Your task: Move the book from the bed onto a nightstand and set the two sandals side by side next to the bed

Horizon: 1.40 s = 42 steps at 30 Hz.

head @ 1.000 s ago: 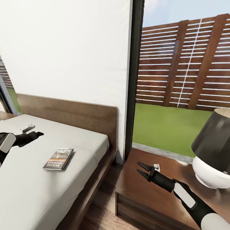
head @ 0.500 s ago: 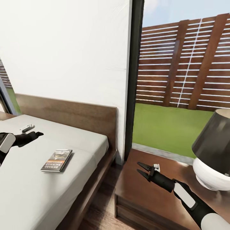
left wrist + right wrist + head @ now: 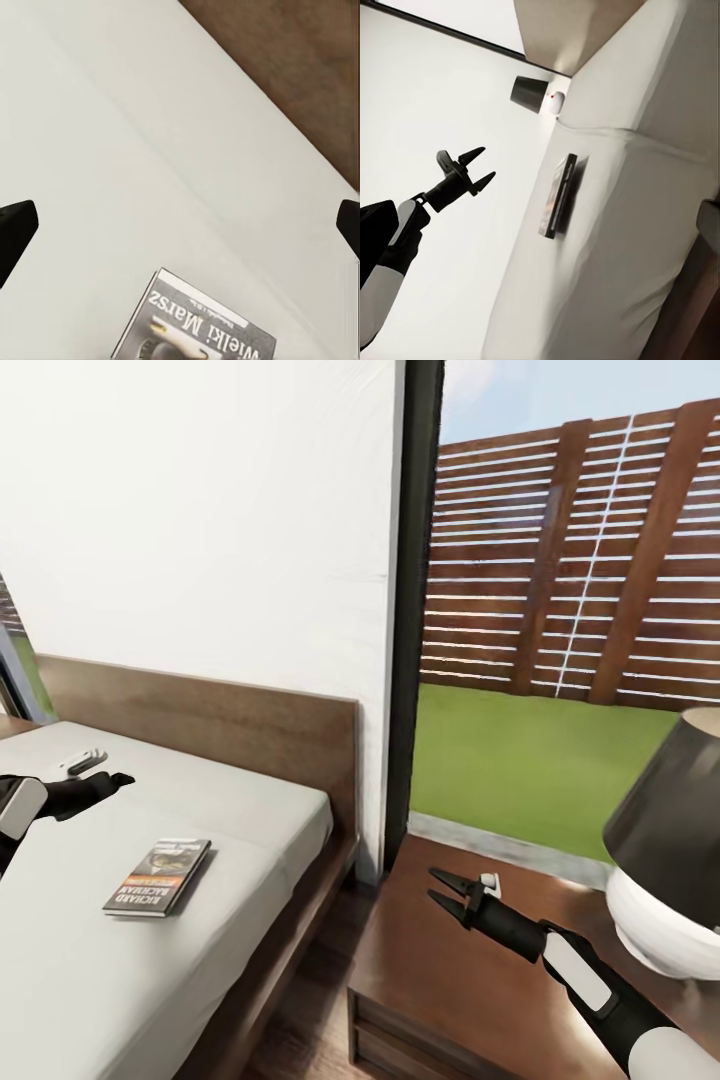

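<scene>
- Left gripper (image 3: 471,169): jaws spread wide and holding nothing, both dark pointed fingers (image 3: 474,154) clear in the right wrist view. In the head view the left gripper (image 3: 112,780) hangs over the mattress at about 9 o'clock, close above it; contact with the surface cannot be told.
- Left wrist view: only two dark fingertips (image 3: 16,229) show at opposite edges, far apart, with the book between and beyond them, not touched.
- Right gripper (image 3: 441,890): jaws parted to a moderate V, empty, hovering over the nightstand top at about 5 o'clock in the head view.
- Book (image 3: 157,876): thin paperback, dark grey cover with a picture, orange band, white lettering. It lies flat on the bed at about 8 o'clock in the head view, near the mattress's side edge. Left wrist view shows the book (image 3: 196,325) with the white words "Wielki Marsz". Right wrist view shows the book (image 3: 558,196) edge-on.
- Bed (image 3: 250,810): plain light-grey mattress, dark brown frame and flat headboard.
- Nightstand (image 3: 440,980): glossy dark-brown wood, just beside the bed, with a drawer front visible.
- Lamp (image 3: 668,860): dark shade, white base, on the nightstand at 3 to 4 o'clock.
- Small white piece (image 3: 83,761): part of the left gripper itself.
- Window (image 3: 560,620): black frame, slatted brown fence and grass outside.
</scene>
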Motion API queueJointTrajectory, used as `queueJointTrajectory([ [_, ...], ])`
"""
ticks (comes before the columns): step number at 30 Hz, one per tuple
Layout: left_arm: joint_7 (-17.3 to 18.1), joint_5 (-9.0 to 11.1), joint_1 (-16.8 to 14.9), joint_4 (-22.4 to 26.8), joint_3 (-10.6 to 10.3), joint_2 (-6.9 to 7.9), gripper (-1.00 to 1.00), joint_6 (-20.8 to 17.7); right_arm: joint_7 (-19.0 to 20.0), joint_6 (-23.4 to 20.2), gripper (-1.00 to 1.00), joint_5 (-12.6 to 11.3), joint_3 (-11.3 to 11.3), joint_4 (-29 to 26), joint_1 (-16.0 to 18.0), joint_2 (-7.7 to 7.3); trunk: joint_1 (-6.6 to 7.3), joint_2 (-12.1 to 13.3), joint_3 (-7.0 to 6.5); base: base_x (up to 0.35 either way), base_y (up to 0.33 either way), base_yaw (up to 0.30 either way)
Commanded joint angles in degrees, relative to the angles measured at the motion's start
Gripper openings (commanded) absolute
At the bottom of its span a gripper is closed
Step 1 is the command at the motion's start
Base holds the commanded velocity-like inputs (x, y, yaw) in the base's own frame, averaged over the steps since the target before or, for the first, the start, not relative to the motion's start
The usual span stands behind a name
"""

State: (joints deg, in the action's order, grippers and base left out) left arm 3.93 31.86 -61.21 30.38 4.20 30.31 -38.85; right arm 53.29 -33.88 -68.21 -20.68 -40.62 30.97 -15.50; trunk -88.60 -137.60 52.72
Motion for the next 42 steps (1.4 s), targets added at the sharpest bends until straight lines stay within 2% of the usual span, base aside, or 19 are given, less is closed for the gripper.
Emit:
queueJointTrajectory([
  [1,0.25,-0.22,-0.04,0.03,0.29,-0.04,1.0,-0.35,-0.03,-0.4,1.0,-0.6,-0.23,0.02,0.05,-0.06,0.0,-0.03,0.06,0.099,-0.06,0.0],
  [20,0.23,-0.28,-0.02,0.03,0.37,0.16,1.0,-0.35,-0.04,-0.45,1.0,-0.53,-0.24,0.06,0.05,-0.07,0.0,-0.03,0.06,0.021,-0.012,0.0],
  [37,0.28,-0.24,-0.02,-0.1,0.3,1.32,1.0,-0.35,0.42,-0.52,1.0,-0.54,-0.3,-0.13,0.05,-0.06,0.0,-0.03,0.06,0.0,0.0,0.0],
  [42,0.29,-0.26,-0.03,-0.35,0.1,1.57,1.0,-0.32,0.51,-0.5,1.0,-0.53,-0.25,-0.21,0.05,0.75,0.0,-0.03,0.06,0.0,0.0,0.0],
])
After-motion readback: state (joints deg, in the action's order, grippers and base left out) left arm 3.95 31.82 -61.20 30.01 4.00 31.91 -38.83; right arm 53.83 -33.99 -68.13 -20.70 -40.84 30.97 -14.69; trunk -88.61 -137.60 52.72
